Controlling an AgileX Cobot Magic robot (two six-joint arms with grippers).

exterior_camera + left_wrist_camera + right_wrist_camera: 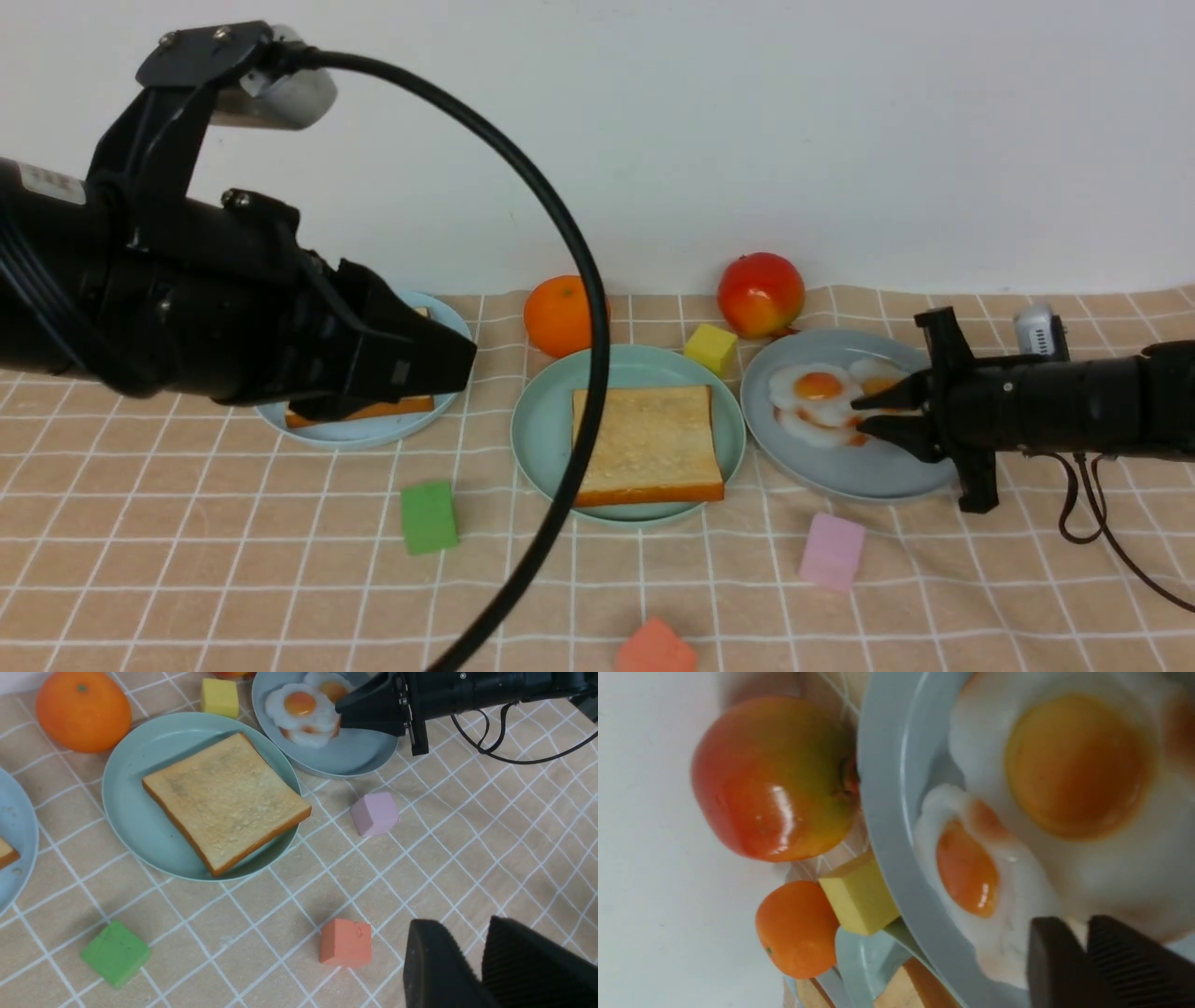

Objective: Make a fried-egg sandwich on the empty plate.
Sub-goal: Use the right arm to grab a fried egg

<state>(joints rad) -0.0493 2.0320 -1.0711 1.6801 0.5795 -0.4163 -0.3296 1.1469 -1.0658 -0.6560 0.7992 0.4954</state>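
Observation:
One toast slice [647, 443] [224, 800] lies flat on the mint-green plate [541, 420] [135, 826] in the middle. A second slice [373, 411] rests on the pale blue plate [317, 431], mostly hidden behind my left gripper [462, 359] [462, 924]. That gripper hangs above the cloth, narrowly open and empty. The fried eggs [817, 387] [1073, 765] are piled on the grey-blue plate [868, 471] [887, 788]. My right gripper [859, 415] [1085, 926] reaches in low from the right, closing on the white edge of an egg. I cannot tell which egg.
An orange [560, 315], an apple [761, 294] and a yellow block [711, 348] sit behind the plates. Green [429, 516], pink [831, 551] and red [656, 649] blocks lie in front. The left arm's black cable [579, 280] loops across the mint plate's view.

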